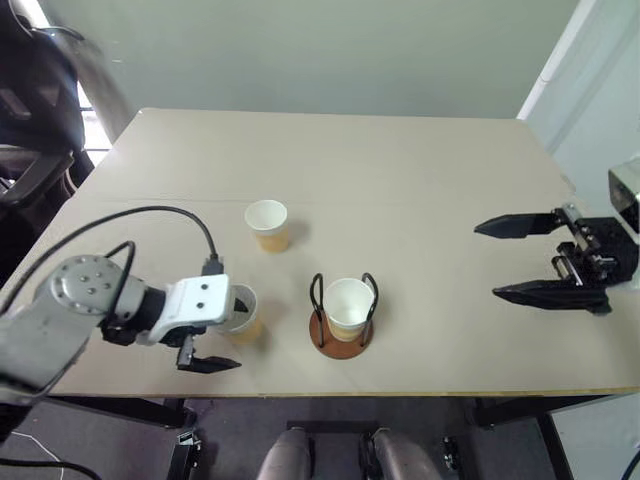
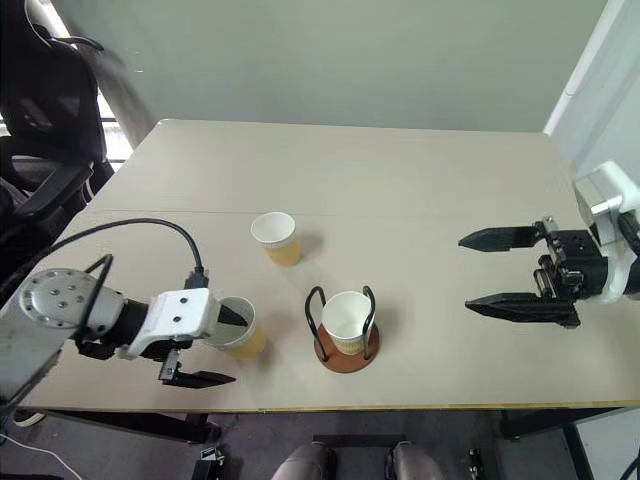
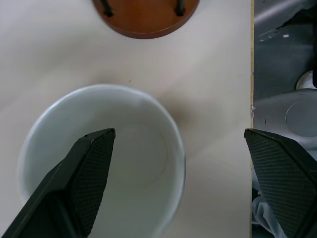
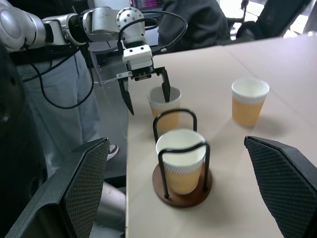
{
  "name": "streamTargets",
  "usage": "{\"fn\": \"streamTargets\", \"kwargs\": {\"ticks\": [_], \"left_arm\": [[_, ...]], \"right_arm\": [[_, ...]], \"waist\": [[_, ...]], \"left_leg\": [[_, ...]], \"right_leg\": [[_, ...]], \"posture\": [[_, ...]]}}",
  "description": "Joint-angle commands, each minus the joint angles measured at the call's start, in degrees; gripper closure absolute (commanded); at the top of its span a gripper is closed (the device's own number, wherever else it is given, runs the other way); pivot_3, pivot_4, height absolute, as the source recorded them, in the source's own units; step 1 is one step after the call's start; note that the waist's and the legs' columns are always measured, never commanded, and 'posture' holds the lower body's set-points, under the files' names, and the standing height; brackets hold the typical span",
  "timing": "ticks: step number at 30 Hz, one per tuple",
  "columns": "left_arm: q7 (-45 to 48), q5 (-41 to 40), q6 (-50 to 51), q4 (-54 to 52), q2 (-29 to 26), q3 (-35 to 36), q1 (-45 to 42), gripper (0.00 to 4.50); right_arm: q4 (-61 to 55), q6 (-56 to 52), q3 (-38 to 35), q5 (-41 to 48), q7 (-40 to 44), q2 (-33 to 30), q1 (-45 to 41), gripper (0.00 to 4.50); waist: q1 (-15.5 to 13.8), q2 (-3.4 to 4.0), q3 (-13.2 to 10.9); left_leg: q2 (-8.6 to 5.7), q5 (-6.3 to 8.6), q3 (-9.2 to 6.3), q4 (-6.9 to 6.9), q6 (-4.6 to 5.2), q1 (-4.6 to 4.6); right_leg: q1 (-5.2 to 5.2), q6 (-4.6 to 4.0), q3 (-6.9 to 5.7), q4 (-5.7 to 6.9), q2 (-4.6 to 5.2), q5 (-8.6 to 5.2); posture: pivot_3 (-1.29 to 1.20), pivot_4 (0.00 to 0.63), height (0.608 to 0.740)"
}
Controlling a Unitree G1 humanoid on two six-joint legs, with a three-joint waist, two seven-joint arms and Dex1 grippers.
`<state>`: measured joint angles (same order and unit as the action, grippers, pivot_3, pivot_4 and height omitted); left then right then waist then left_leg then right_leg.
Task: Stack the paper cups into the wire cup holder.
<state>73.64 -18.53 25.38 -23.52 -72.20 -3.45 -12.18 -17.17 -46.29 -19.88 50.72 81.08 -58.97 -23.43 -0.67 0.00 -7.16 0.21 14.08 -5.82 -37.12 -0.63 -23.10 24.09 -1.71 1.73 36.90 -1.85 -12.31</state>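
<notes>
Both end effectors gape wide: left point(image 2: 212, 348) straddling a paper cup's point(image 2: 238, 328) rim, right point(image 2: 495, 270) empty

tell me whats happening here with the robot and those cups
A two-armed robot is stacking paper cups into a wire cup holder on a table. One cup already stands in the holder. The left gripper is open at a second cup near the table's front edge, one finger over its mouth, not yet closed. A third cup stands farther back. The right gripper hangs open off to the side, holding nothing.
</notes>
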Motion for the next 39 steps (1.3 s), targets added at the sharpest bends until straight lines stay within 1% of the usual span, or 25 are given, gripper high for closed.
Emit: {"fn": "streamTargets", "kwargs": {"ticks": [1, 4, 5, 13, 14, 15, 22, 25, 26, 31, 32, 34, 36, 39], "left_arm": [[0.79, 1.45, -0.72, -0.06, 0.84, -1.24, -2.38, 0.0], [1.64, 1.6, -0.93, 0.2, 1.2, -1.85, -3.15, 0.64], [1.84, 1.63, -0.87, 0.2, 1.28, -1.88, -3.32, 0.96], [3.01, 2.51, -1.16, 1.03, 1.96, -2.2, -4.71, 3.96], [3.2, 2.56, -1.16, 1.04, 1.95, -2.22, -4.67, 4.26], [3.32, 2.62, -1.15, 1.04, 1.98, -2.22, -4.64, 4.46], [4.38, 2.52, -1.08, 1.22, 2.33, -2.23, -5.2, 4.46], [6.99, 0.53, -1.05, 2.5, 2.5, -1.31, -9.46, 4.46], [8.13, -0.48, -0.6, 3.32, 2.8, -1.09, -12.08, 4.46], [17.29, -6.51, 4.19, 12.11, 7.22, -4.02, -35.91, 4.46], [18.32, -7.81, 3.91, 14.04, 7.95, -5.5, -40.09, 4.46], [18.86, -10.31, 2.06, 19.3, 11.26, -9.87, -49.6, 4.46], [18.86, -11.8, -0.31, 22.85, 14.25, -14.71, -55.52, 4.46], [18.86, -15.15, -3.61, 24.13, 16.61, -22.1, -59.25, 4.46]], "right_arm": [[-2.42, 1.21, -3.2, 1.19, -0.95, -1.58, 1.03, 0.01], [-3.06, 1.57, -3.3, 1.17, -1.49, -1.95, 1.84, 0.0], [-3.18, 1.63, -3.32, 1.28, -1.64, -2.03, 1.96, 0.0], [-3.43, 2.83, -2.86, 0.71, -2.15, -2.82, 2.87, 0.0], [-3.55, 2.95, -2.86, 0.71, -2.14, -2.89, 3.07, 0.0], [-3.61, 3.05, -2.88, 0.7, -2.11, -2.96, 3.28, 0.0], [-3.97, 4.26, -2.76, -0.09, -2.06, -3.6, 4.87, 0.0], [-4.51, 4.49, -3.35, 0.1, -2.54, -3.8, 5.16, 0.0], [-4.64, 4.52, -3.62, 0.24, -2.7, -3.87, 5.12, 0.0], [-6.42, 3.28, -6.73, 2.37, -1.96, -5.29, 6.83, 0.0], [-7.2, 2.98, -7.75, 2.74, -1.75, -5.66, 7.84, 0.0], [-8.69, 2.29, -10.96, 3.43, -2.18, -6.16, 10.1, 0.0], [-9.71, 2.02, -13.17, 3.55, -3.55, -6.11, 11.69, 0.0], [-11.46, 1.56, -15.05, 4.1, -5.47, -5.56, 13.47, 0.0]], "waist": [[0.01, 0.0, 0.0], [0.02, 0.0, 0.0], [0.02, 0.0, 0.0], [0.03, 0.0, 0.0], [0.03, 0.0, 0.0], [0.02, 0.0, 0.0], [0.01, 0.0, 0.0], [-0.07, 0.0, 0.0], [-0.15, 0.0, 0.0], [-0.97, 0.0, 0.0], [-0.93, 0.01, 0.0], [-1.07, 0.03, 0.02], [-1.11, 0.04, 0.02], [-0.95, 0.1, -0.01]], "left_leg": [[0.0, 0.0, 0.0, 0.01, 0.0, 0.0], [0.0, 0.0, 0.0, 0.02, 0.0, 0.01], [0.0, 0.0, 0.0, 0.02, 0.0, 0.01], [0.0, -0.04, 0.01, 0.0, 0.07, 0.01], [0.0, -0.04, 0.01, 0.0, 0.07, 0.01], [0.0, -0.04, 0.01, 0.0, 0.07, 0.01], [-0.01, -0.05, 0.01, 0.0, 0.08, 0.01], [-0.01, -0.06, 0.0, -0.01, 0.1, 0.0], [-0.01, -0.09, -0.01, -0.03, 0.12, -0.02], [-0.08, -0.21, -0.1, -0.17, 0.19, -0.14], [-0.09, -0.22, -0.11, -0.21, 0.2, -0.21], [-0.13, -0.15, -0.08, -0.25, 0.3, -0.24], [-0.14, -0.12, -0.09, -0.33, 0.36, -0.31], [-0.17, 0.06, -0.03, -0.57, 0.57, -0.37]], "right_leg": [[0.01, 0.15, 0.0, 0.0, 0.0, 0.09], [0.01, 0.17, -0.01, 0.0, 0.0, 0.09], [0.01, 0.17, -0.01, 0.0, 0.0, 0.09], [0.0, 0.23, 0.0, 0.0, 0.0, 0.11], [0.0, 0.23, 0.0, 0.0, 0.0, 0.11], [0.0, 0.24, 0.0, 0.0, 0.0, 0.11], [0.0, 0.29, 0.0, 0.0, 0.0, 0.11], [-0.01, 0.29, 0.0, 0.01, 0.0, 0.11], [-0.01, 0.29, 0.0, 0.02, 0.0, 0.11], [-0.02, 0.34, 0.0, 0.01, 0.02, 0.18], [0.0, 0.33, 0.0, -0.03, 0.03, 0.19], [-0.03, 0.44, 0.03, -0.05, 0.08, 0.24], [-0.03, 0.53, 0.02, -0.09, 0.1, 0.26], [-0.08, 0.84, 0.04, -0.11, 0.14, 0.31]], "posture": [[0.0, 0.15, 0.74], [0.0, 0.15, 0.74], [0.0, 0.15, 0.74], [0.0, 0.15, 0.74], [0.0, 0.15, 0.74], [0.0, 0.15, 0.74], [0.0, 0.15, 0.74], [0.0, 0.15, 0.74], [0.0, 0.15, 0.74], [0.0, 0.15, 0.74], [0.0, 0.15, 0.74], [0.0, 0.15, 0.74], [0.0, 0.15, 0.74], [0.0, 0.15, 0.74]]}}
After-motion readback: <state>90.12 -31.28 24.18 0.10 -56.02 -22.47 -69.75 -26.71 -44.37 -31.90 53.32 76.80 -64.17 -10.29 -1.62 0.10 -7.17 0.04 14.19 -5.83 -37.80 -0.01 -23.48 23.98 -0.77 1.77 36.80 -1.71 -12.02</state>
